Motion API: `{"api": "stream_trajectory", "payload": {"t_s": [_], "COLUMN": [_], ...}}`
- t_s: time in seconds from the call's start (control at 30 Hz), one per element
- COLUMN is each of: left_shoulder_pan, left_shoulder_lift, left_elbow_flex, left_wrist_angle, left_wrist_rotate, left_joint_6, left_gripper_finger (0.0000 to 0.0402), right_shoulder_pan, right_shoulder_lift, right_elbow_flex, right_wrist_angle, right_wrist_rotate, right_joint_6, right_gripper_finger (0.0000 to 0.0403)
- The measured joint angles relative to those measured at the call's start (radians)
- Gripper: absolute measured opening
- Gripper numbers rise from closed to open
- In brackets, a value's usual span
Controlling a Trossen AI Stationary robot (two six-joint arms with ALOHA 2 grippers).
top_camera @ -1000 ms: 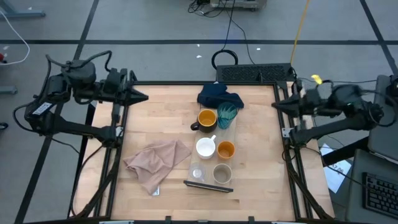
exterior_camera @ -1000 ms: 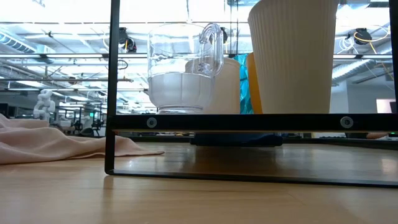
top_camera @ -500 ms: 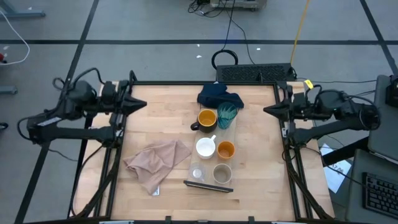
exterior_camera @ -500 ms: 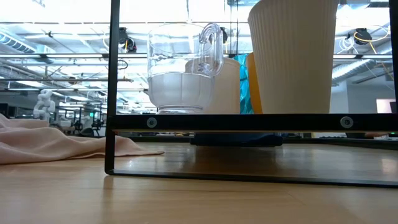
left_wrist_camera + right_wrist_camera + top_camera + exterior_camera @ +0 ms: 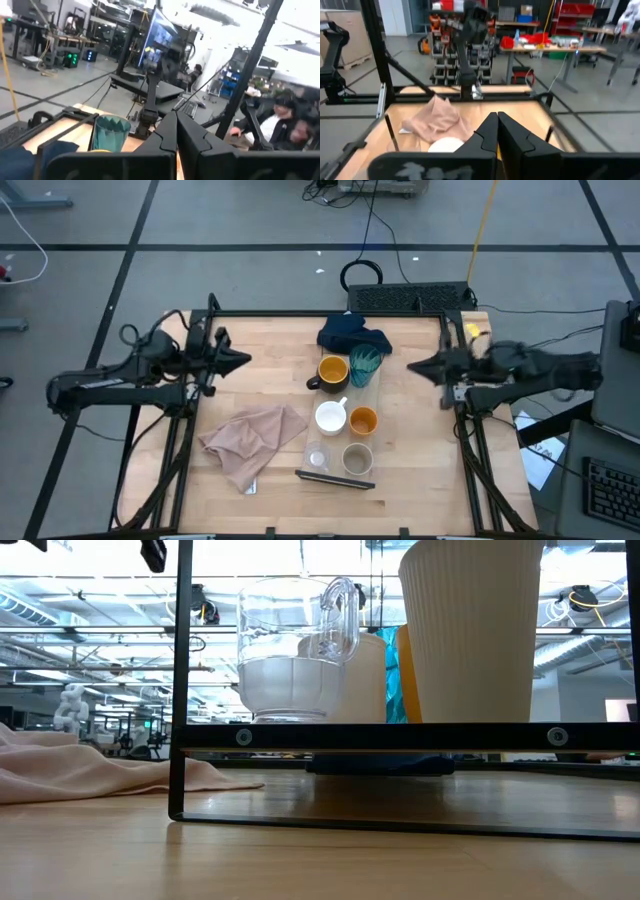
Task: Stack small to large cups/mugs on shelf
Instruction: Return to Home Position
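Six cups stand paired on the shelf (image 5: pixel 335 477); both arms flank the surface (image 5: pixel 420 440).
From above: tiny clear cup (image 5: pixel 318 457) and beige cup (image 5: pixel 357 458) by the dark strip, then white mug (image 5: pixel 331 417) and small orange cup (image 5: pixel 363 420), then dark yellow-lined mug (image 5: pixel 333 370) and tall teal tumbler (image 5: pixel 365 363). At surface height the beige cup's top is cut off, the rear cups mere slivers. Wrist views: left gripper (image 5: pixel 176 117) and right gripper (image 5: pixel 497 117) fingers clenched, empty. Cups unmoved; both arms have settled flatter.

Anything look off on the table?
Cups stand upright on the shelf, nothing spilled. Only oddities: a crumpled beige cloth left of the shelf and a blue cloth bunched at its far end.
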State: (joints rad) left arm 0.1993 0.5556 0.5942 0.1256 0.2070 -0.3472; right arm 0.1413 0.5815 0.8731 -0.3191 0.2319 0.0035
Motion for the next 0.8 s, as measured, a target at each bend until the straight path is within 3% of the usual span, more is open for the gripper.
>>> {"api": "stream_trajectory", "payload": {"t_s": [0.23,0.4,0.5,0.67,0.8], "left_shoulder_pan": [0.005,-0.017,-0.031,-0.063,-0.085], "left_shoulder_lift": [0.0,0.019,0.04,0.038,0.043], "left_elbow_flex": [-0.016,-0.015,-0.017,-0.016,-0.03], "left_wrist_angle": [-0.057,-0.224,-0.311,-0.282,-0.299], "left_wrist_rotate": [-0.06,-0.025,-0.025,0.03,0.006], "left_joint_6": [-0.213,0.142,0.166,0.302,0.32], "left_gripper_finger": [0.0005,0.0005,0.0005,0.0005,0.0005], "right_shoulder_pan": [0.0,0.0,-0.002,-0.005,-0.004], "right_shoulder_lift": [-0.05,-0.076,-0.08,-0.085,-0.086], "right_elbow_flex": [-0.287,-0.378,-0.391,-0.443,-0.503], "right_wrist_angle": [0.293,0.355,0.359,0.351,0.37], "right_wrist_rotate": [-0.012,0.009,0.034,0.092,0.052], "right_joint_6": [0.052,0.038,0.043,-0.011,0.039], "right_gripper_finger": [0.0,0.0,0.0,0.0,0.0]}}
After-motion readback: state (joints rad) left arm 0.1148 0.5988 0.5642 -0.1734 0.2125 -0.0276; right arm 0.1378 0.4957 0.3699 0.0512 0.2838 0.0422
